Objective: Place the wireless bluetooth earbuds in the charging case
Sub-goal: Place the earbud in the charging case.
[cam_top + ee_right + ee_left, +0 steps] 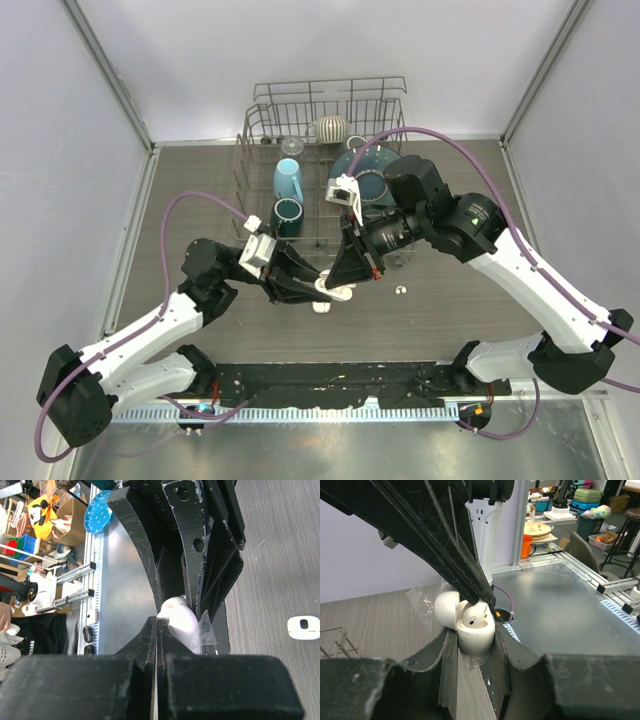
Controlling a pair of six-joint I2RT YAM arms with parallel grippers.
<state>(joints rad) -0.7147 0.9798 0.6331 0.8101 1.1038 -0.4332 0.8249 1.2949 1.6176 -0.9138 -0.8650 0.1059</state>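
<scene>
1. Grey wood-grain bench (460, 320) under both claws, wire dish rack (325, 110) beyond them.
2. Pinching open white charging case (470, 637) from both sides with left claw (474, 642).
3. Pressed together on right claw (484, 599), tips down at case mouth, just above left claw.
4. Seated in case, directly under right claw tips: one earbud (476, 614).

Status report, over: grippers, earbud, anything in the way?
Left gripper: jaws shut on open charging case. Right gripper: jaws shut, tips at earbud in case mouth. Nothing blocking seen.
</scene>
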